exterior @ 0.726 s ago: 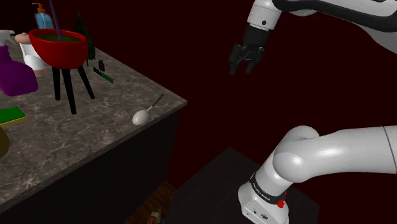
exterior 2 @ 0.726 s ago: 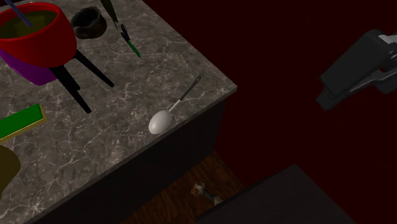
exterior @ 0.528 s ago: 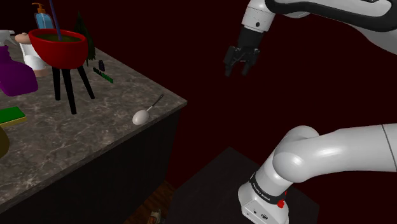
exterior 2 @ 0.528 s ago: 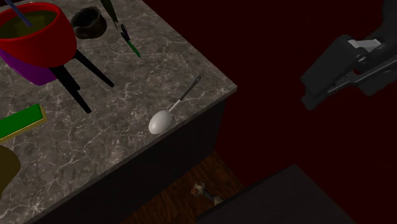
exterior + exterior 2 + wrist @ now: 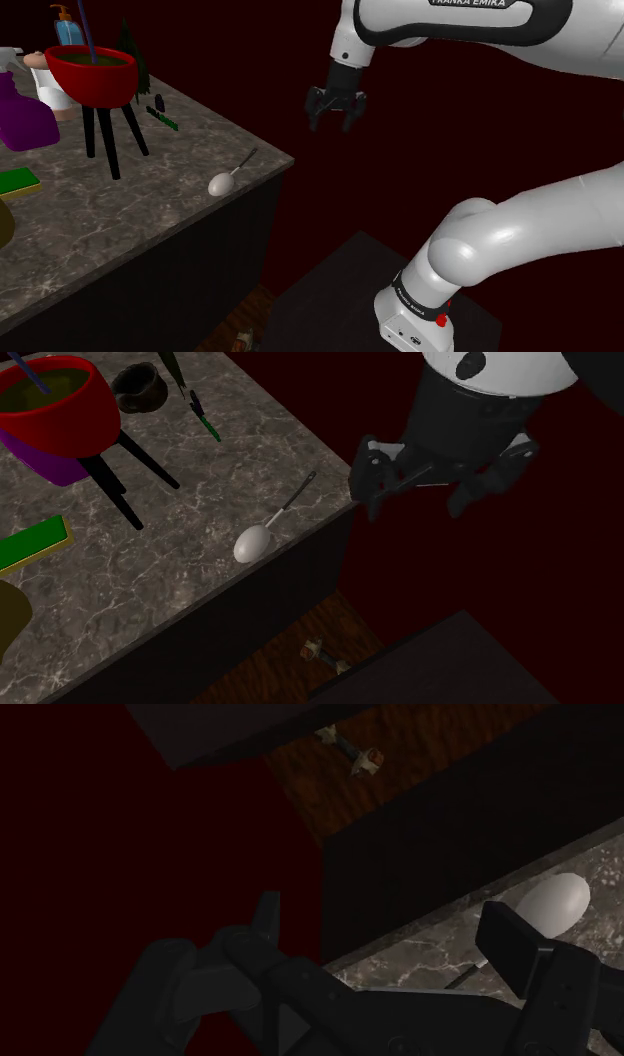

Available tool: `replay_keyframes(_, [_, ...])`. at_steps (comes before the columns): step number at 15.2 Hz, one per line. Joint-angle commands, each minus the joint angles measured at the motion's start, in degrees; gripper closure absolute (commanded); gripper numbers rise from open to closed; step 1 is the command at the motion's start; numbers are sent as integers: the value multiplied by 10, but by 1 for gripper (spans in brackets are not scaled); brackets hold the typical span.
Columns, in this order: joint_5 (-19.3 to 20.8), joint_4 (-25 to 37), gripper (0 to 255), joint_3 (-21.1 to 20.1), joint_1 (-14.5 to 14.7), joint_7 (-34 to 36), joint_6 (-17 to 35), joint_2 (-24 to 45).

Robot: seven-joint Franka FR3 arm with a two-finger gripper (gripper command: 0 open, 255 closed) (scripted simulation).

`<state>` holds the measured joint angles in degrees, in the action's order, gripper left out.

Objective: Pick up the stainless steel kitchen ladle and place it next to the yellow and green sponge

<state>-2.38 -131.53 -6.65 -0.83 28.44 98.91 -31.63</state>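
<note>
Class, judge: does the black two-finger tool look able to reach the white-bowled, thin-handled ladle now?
Probably yes: the open tool hangs just off the marbled counter's corner; the ladle lies by that edge with nothing over it.

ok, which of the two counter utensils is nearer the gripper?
The pale-bowled ladle at the corner of the counter; the green-handled one lies farther back by the red bowl.

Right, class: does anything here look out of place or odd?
A small object lies on the wooden floor below the counter, as if dropped; I cannot tell what it is. The ladle lies close to the counter's edge.
</note>
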Motion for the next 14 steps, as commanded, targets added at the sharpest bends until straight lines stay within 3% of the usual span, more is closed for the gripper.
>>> replay_keyframes(1, [-6, -1, 0, -14, -4, 39, 28, 29])
replay_keyframes(7, [-11, 42, 0, -57, -15, 160, 99, 150])
replay_keyframes(14, [12, 129, 0, -84, -20, 298, 159, 307])
